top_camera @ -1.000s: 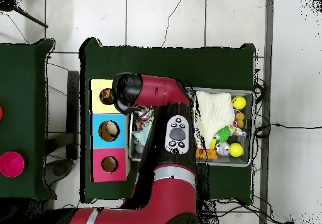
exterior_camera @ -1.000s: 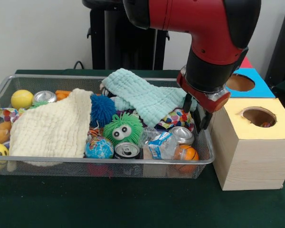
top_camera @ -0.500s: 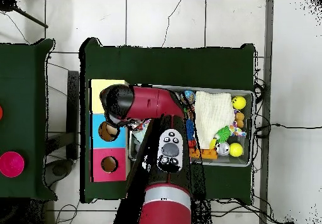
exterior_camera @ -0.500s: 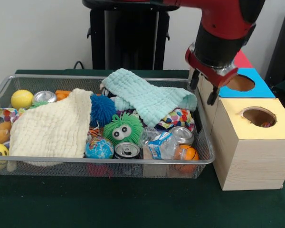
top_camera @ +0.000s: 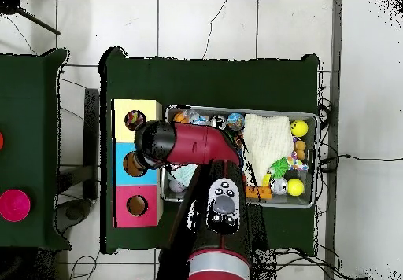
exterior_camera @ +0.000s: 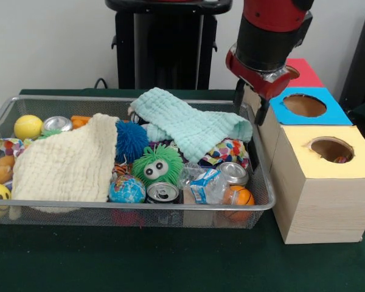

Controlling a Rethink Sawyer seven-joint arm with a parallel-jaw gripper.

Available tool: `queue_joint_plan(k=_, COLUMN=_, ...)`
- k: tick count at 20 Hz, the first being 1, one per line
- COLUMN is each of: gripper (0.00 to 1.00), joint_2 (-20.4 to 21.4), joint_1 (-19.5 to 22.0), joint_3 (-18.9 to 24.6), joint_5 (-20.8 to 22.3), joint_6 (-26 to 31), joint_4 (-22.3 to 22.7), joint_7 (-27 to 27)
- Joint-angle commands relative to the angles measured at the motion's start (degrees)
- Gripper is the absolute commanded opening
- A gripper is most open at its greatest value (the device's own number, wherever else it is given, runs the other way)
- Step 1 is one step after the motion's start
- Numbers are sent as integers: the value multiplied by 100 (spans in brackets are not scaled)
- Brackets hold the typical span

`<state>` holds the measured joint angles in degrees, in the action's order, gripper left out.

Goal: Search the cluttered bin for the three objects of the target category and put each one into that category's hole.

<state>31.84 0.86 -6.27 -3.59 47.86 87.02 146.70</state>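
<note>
1. A dark green cloth (exterior_camera: 170, 261) covers the table, filling the lower frame in the front view; behind it stand a pale wall (exterior_camera: 48, 42) and a black stand (exterior_camera: 164, 45) at top centre.
2. Overhead, the floor (top_camera: 205, 25) is light tile with dark seams (cables trail at right).
3. A wire bin (exterior_camera: 134, 210) sits left of centre, holding a cream cloth (exterior_camera: 67, 164), a mint cloth (exterior_camera: 188, 125), cans (exterior_camera: 163, 192), balls (exterior_camera: 28, 126) and a green fuzzy toy (exterior_camera: 157, 165).
4. At right stand the boxes: yellow hole (exterior_camera: 331, 149) nearest, blue hole (exterior_camera: 304, 105) behind it, red top (exterior_camera: 304, 73) farthest.
5. The gripper (exterior_camera: 250, 104) hangs at upper right, above the bin's right end beside the blue box, its fingers spread apart and holding nothing.
</note>
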Motion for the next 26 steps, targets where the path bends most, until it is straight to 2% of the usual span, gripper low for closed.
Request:
queue_joint_plan(k=1, gripper=100, joint_2=-357, joint_1=187, joint_3=360, joint_5=386, joint_6=-455, joint_4=480, joint_7=-250)
queue_joint_plan(k=8, gripper=100, joint_2=-787, joint_1=90, joint_3=288, joint_5=427, joint_6=-508, joint_4=29, joint_7=-55)
queue_joint_plan(k=14, gripper=100, joint_2=-1038, joint_1=-105, joint_3=202, joint_5=454, joint_6=-708, joint_4=-94, joint_7=210)
queue_joint_plan(k=20, gripper=100, joint_2=-1286, joint_1=-96, joint_3=211, joint_5=456, joint_6=-832, joint_4=-272, joint_7=224)
queue_joint_plan(k=26, gripper=100, joint_2=-1437, joint_1=-206, joint_3=164, joint_5=438, joint_6=-1067, joint_4=-263, joint_7=366)
